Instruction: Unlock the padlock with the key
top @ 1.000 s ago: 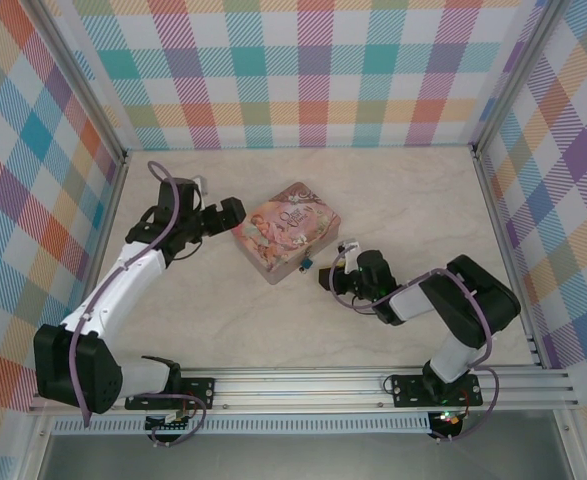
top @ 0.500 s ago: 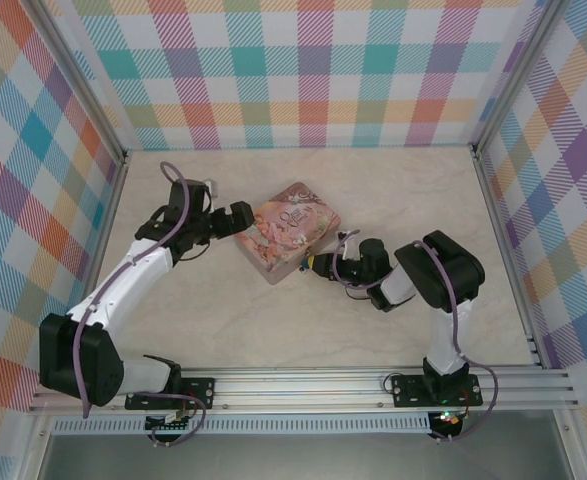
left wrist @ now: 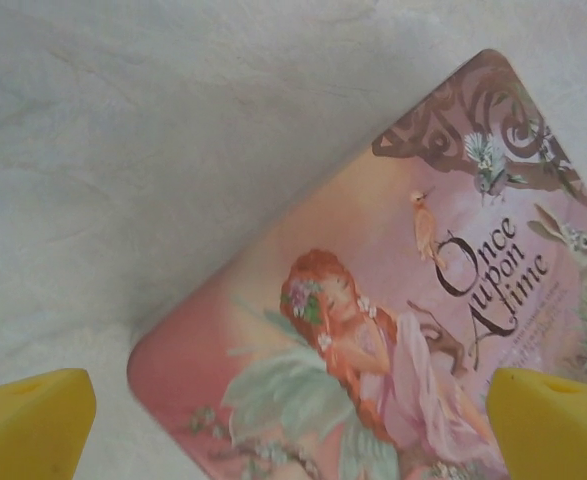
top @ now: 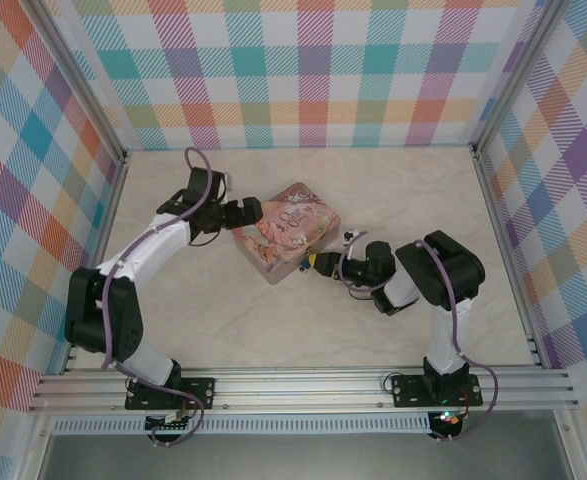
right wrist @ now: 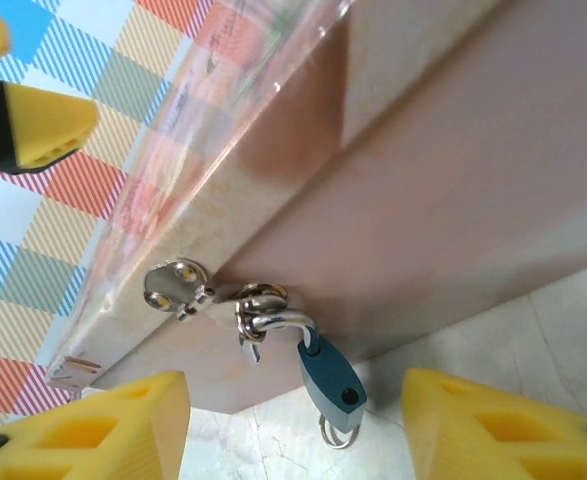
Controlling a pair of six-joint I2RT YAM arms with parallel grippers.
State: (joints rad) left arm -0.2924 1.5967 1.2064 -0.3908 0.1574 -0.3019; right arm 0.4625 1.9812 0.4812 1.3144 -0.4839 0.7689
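1. Top view: the left tool [top: 255,212] sat spread open at the left corner of the pink tin [top: 288,232] on the table [top: 413,200]. The right tool [top: 318,266] was nosed up to the tin's near side.
2. Left wrist: just lid art between wide-apart yellow fingers [left wrist: 28,420], gripping nothing.
3. Right wrist: the padlock [right wrist: 330,378] dangled from the tin's hasp [right wrist: 261,308] between open, empty fingers [right wrist: 93,430]. It looked light, swingy and slick, so I'd pinch the teal body's flat sides. A thin ring [right wrist: 336,432] hung beneath; couldn't tell if that was the key.

White-and-black arms [top: 143,262], purple cables [top: 216,180], yellow pads [left wrist: 28,420] on the jaws
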